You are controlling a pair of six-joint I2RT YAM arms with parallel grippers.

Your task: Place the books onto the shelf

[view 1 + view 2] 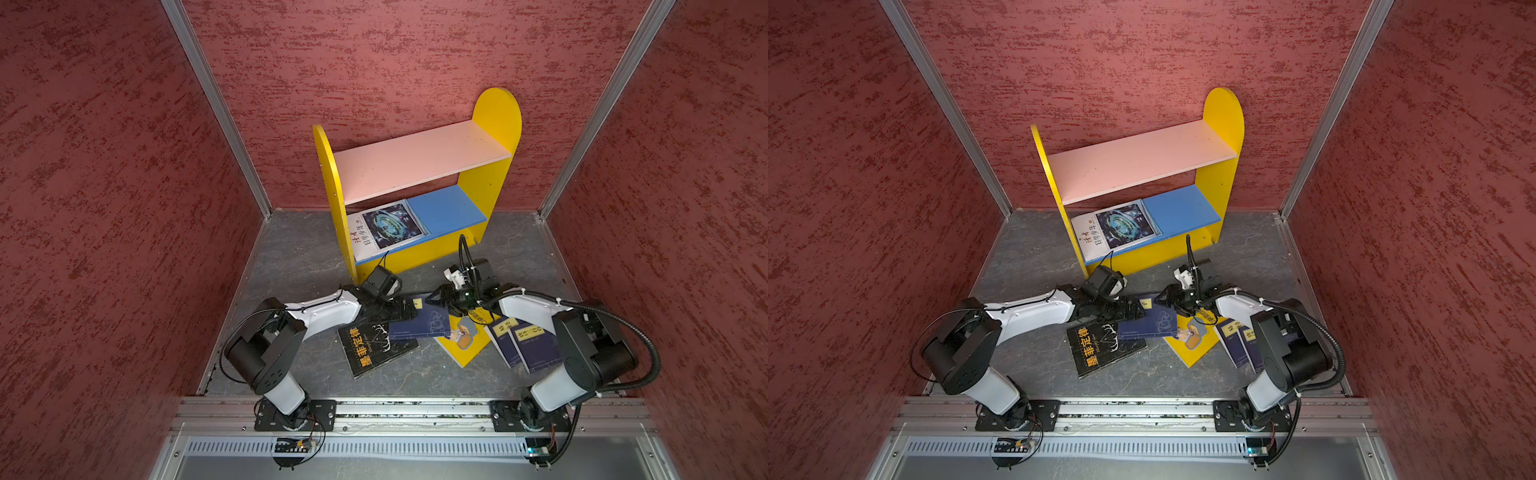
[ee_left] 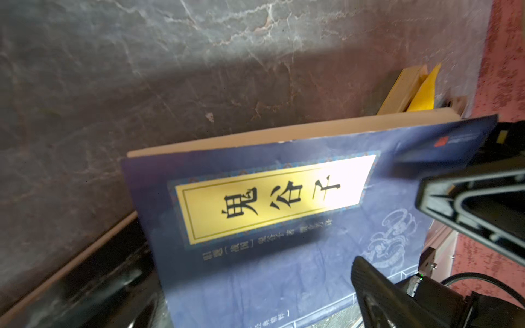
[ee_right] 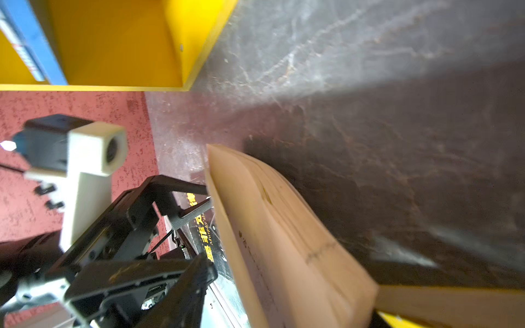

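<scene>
Navy paperback with yellow title label [image 2: 270, 227] lay centre-frame; left hand [image 1: 408, 309] spread wide, right hand [image 1: 439, 302] at its edge, grip unclear.

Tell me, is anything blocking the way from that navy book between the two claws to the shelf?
Nothing visible. Bare floor lies between the navy book and the shelf. A white book takes the left of the blue board; its right part and the pink board are bare.

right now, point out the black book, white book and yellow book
black book [image 1: 360, 350], in a top view, orange title
white book [image 1: 390, 224], in a top view, cover picture
yellow book [image 1: 466, 353], in a top view, bare cover
</scene>
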